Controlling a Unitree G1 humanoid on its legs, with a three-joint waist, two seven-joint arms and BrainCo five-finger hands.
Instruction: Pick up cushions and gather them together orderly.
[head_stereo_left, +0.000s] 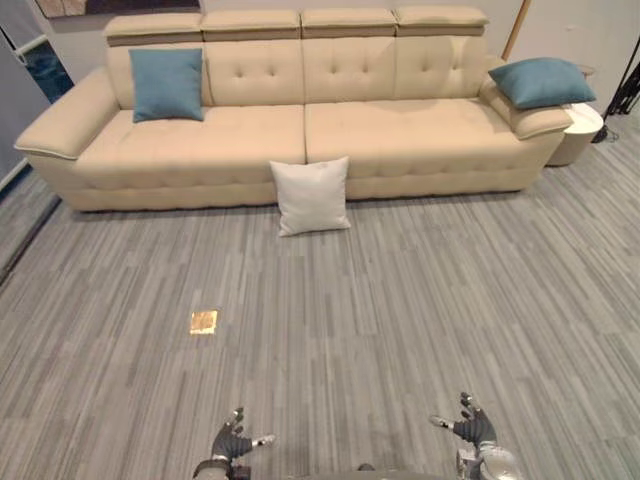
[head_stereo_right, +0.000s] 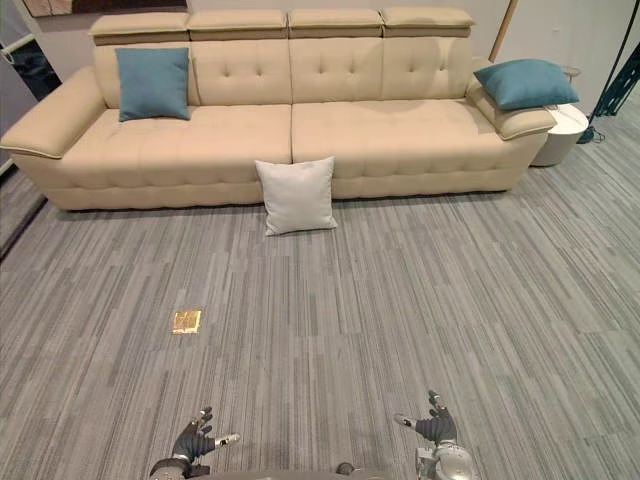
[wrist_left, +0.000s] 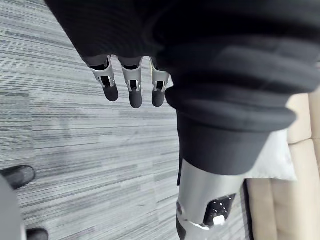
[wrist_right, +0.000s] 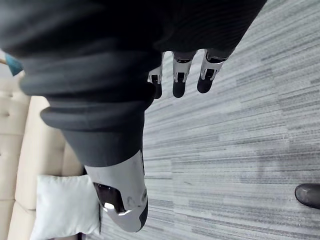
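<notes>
Left eye view: a soft white square cushion (head_stereo_left: 312, 195) leans on the front edge of the cream sofa (head_stereo_left: 400, 140). Left hand (head_stereo_left: 232, 445) and right hand (head_stereo_left: 470, 428) hang open, empty. Probably light, squashy; grab its sides.

Square teal cushion (head_stereo_left: 167, 84) standing upright against the backrest at the left end of the cream sofa (head_stereo_left: 400, 130), second teal cushion (head_stereo_left: 541, 81) lying tilted on the sofa's right armrest, white cushion (head_stereo_left: 312, 195) on the grey floor (head_stereo_left: 400, 320), leaning against the middle of the sofa's front edge
</notes>
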